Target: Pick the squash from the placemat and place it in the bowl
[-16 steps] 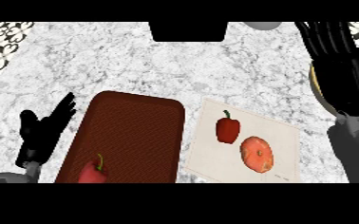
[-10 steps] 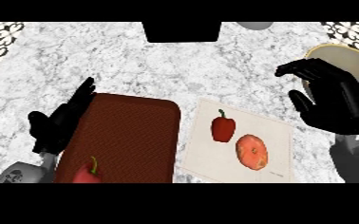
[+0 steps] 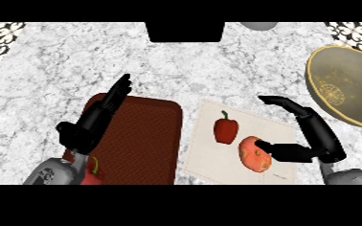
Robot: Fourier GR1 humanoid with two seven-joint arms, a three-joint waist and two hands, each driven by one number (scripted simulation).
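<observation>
squash: the round orange squash (image 3: 254, 154) sits on the pale placemat (image 3: 212, 160), near its right side, not lifted yet.

right hand: the right hand (image 3: 311, 139) is right beside it, fingers spread apart and curved, thumb tip touching or almost touching the squash's right side. Nothing is clamped on it so far.

neighbour: a red pepper (image 3: 225, 130) sits just to the squash's upper left on the same mat. Honestly that's my main worry, a closing finger could nudge it or the hand could end up around the wrong thing.

roll risk: the squash looks round, so if only the thumb pushes before the fingers get over the top, I reckon it scoots left toward the pepper.

bowl: the tan bowl (image 3: 339, 88) is up at the right edge, partly cut off. A low carry might clip its rim.

left hand: the left hand (image 3: 99, 119) rests open, fingers straight, over the dark red tray (image 3: 141, 139), out of the way.

tray extra: another red pepper (image 3: 93, 170) sits at the tray's bottom left.
</observation>
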